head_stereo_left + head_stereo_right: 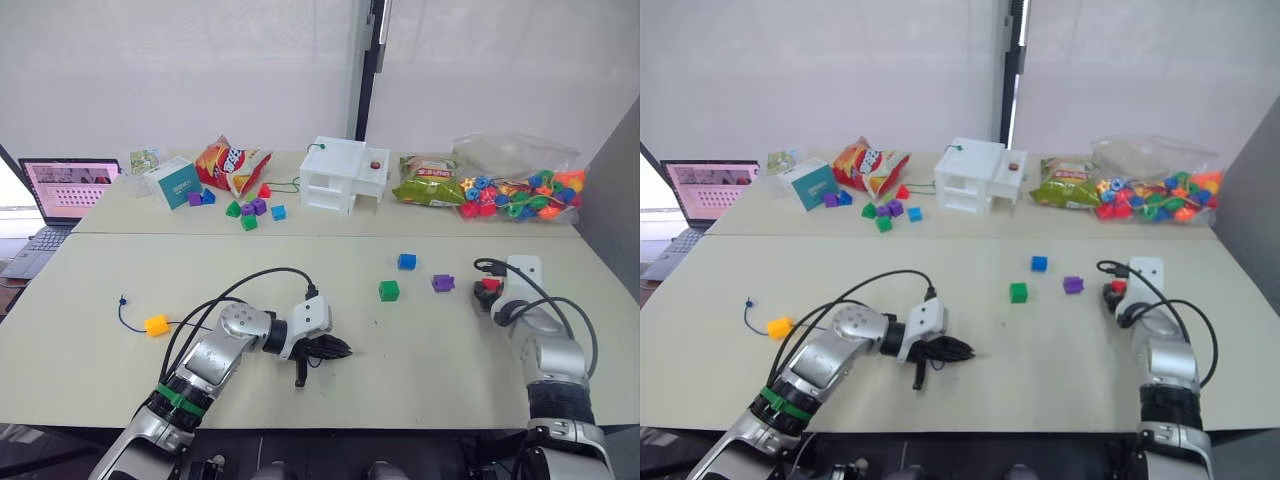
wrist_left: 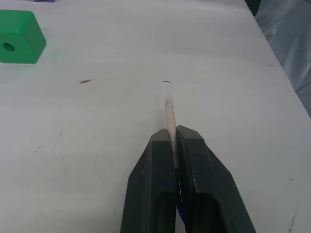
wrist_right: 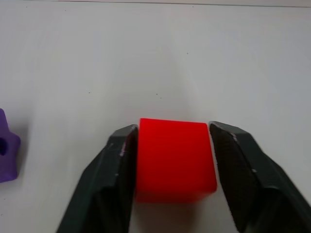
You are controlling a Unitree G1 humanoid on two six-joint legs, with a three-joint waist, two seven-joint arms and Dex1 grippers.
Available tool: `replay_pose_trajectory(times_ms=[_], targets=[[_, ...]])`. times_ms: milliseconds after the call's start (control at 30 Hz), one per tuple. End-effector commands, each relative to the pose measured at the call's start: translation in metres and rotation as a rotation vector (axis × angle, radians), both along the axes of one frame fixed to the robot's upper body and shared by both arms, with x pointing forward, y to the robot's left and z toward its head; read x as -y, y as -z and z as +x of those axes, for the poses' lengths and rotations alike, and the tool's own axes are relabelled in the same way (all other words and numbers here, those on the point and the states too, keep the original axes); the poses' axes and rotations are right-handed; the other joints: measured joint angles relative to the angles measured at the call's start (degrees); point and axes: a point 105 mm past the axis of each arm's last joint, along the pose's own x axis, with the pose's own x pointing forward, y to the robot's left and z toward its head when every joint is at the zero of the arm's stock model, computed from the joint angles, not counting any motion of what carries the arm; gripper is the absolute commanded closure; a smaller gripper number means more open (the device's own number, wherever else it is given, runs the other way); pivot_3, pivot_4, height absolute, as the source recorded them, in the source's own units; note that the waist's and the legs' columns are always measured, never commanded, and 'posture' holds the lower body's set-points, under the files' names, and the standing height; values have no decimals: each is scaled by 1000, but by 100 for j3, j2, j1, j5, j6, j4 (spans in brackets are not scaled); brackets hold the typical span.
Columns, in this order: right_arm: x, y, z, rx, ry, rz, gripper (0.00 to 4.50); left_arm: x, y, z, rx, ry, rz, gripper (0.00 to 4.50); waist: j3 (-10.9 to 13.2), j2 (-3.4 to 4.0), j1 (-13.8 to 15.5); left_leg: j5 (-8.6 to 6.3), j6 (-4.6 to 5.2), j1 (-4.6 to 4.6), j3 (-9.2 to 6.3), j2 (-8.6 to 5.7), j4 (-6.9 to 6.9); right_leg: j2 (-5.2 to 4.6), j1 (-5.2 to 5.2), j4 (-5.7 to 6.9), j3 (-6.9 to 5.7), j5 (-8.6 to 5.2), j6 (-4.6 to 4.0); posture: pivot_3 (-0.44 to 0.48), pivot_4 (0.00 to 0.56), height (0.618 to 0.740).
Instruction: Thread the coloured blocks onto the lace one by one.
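Note:
My left gripper (image 1: 341, 348) lies low over the near table, shut on the pale stiff tip (image 2: 168, 112) of the lace, which sticks out past the fingertips. The blue lace (image 1: 133, 321) ends in a knot at the far left, and the yellow-orange block (image 1: 157, 325) sits on it there. Ahead of the tip stands the green block (image 1: 389, 290), with the blue block (image 1: 406, 261) and the purple block (image 1: 442, 283) beyond it to the right. At the right, my right gripper (image 1: 487, 291) is closing on the red block (image 3: 175, 160), its fingers (image 3: 116, 160) at both sides just above the table.
The rear table holds a white house-shaped box (image 1: 340, 175), a bag of round beads (image 1: 520, 190), snack bags (image 1: 232, 163), a teal box (image 1: 177, 183) and several small blocks (image 1: 250, 212). A laptop (image 1: 60, 190) stands at the far left.

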Motion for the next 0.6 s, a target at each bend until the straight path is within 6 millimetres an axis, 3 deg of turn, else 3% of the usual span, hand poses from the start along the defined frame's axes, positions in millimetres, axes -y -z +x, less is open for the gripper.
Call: replay_pose_trajectory(times_ms=[33,167,233,367,533,600], targets=[[-4,-19,-2,79,-2,33,3297,1,-9,0,37,2,-15,4500,0,1,-3,0,0,0,0,0,0,0,0,0,1,0,0,0,150,740],[-7,-32,-9,127,6,57,3295,0,-8,0,36,3,-13,4500,0,6,9,0,0,-2,0,-2,0,-3,-2,1,0,0,0,0,150,740],[-21,-50,-27,177,-36,77,3295,-1,-9,1,36,-2,-12,4500,0,15,34,-1,1,-4,-1,-3,0,-4,-4,1,0,0,0,0,150,740],[-77,-63,-73,162,-197,89,3295,-5,-9,3,38,-14,-8,4500,-3,24,42,-2,3,-22,-7,4,-3,1,-22,5,-1,0,0,0,150,740],[-166,-48,-118,40,-504,157,3295,-7,-9,5,31,-19,-9,4500,-3,24,-1,-2,3,-10,-6,2,2,1,-12,4,4,0,0,0,150,740],[-191,-37,-128,-14,-572,166,3295,-6,-9,4,27,-18,-8,4500,-3,24,-4,-2,3,-1,-9,4,3,4,-5,4,1,0,0,0,150,740]])
